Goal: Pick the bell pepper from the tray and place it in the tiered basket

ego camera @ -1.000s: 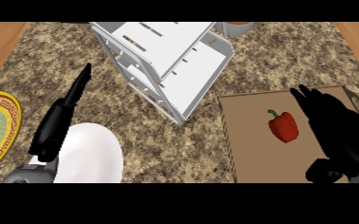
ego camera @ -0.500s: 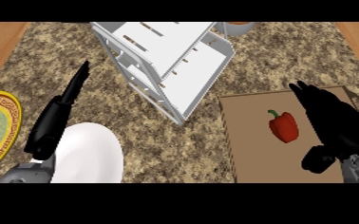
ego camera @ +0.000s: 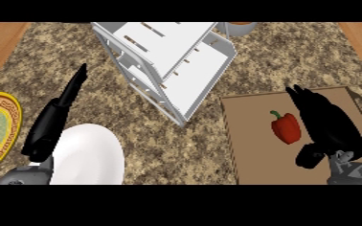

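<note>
Speckled brown stone covers the desk (ego camera: 283,57), which fills most of the head view, with a strip of wood showing at each far corner. White and slatted, the tiered basket (ego camera: 170,62) stands at the middle top, its shelves slanting down toward the near side. At the lower right lies the tan tray (ego camera: 247,139), flat on the desk and just beside the basket's near corner. A white plate (ego camera: 88,155) sits at the lower left, and a yellow plate (ego camera: 5,124) is cut off by the left edge. The left hand (ego camera: 56,117) shows at the left, its fingers straight and pressed together, pointing away from the robot, partly over the white plate. The right hand (ego camera: 325,124) hangs over the tray's right part, fingers relaxed and spread, holding nothing. The red bell pepper (ego camera: 286,127) lies on the tray just left of that hand; whether they touch is unclear. A small grey pot (ego camera: 237,28) peeks out behind the basket.
</note>
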`<state>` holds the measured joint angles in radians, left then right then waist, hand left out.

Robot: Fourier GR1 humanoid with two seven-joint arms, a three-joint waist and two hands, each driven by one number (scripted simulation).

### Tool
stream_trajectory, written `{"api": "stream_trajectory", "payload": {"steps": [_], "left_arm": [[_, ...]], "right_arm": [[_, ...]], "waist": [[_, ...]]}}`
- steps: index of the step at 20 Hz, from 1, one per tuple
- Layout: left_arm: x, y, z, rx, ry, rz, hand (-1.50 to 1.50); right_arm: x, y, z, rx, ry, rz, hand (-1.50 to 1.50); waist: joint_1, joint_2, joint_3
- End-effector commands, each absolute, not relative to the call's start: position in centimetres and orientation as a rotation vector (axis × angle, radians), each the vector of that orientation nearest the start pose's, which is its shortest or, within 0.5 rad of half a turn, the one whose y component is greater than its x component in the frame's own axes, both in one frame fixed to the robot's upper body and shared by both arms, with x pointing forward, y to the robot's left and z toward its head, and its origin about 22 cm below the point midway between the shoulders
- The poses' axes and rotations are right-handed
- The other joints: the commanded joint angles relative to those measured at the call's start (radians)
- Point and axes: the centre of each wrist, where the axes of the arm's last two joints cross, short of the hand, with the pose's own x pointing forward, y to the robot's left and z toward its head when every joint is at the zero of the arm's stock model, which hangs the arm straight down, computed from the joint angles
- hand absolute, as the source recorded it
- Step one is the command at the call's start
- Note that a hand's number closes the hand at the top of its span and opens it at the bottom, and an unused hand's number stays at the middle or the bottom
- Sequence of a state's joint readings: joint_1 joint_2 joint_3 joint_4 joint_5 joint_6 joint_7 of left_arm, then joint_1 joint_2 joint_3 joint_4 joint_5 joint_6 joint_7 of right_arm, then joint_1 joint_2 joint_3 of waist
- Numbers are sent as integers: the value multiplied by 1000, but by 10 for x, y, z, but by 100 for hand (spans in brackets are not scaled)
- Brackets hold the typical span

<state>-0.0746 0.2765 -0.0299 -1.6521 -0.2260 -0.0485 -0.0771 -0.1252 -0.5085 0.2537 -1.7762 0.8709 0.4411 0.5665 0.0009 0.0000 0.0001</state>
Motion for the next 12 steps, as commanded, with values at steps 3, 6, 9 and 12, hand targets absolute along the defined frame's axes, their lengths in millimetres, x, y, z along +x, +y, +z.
{"api": "stream_trajectory", "payload": {"steps": [3,6,9,12], "left_arm": [[258,265,51,320,-1769,-493,0],[260,260,63,324,-1754,-490,0],[249,255,33,310,-1762,-483,0],[253,272,41,317,-1763,-489,0]], "right_arm": [[257,-268,80,-984,-820,1355,-150],[252,-253,65,-863,-1018,1209,150],[260,-240,80,-920,-1073,1295,150],[270,-235,79,-972,-1120,1296,150]], "waist": [[0,1,0],[-2,0,1],[1,0,0],[3,0,0]]}}
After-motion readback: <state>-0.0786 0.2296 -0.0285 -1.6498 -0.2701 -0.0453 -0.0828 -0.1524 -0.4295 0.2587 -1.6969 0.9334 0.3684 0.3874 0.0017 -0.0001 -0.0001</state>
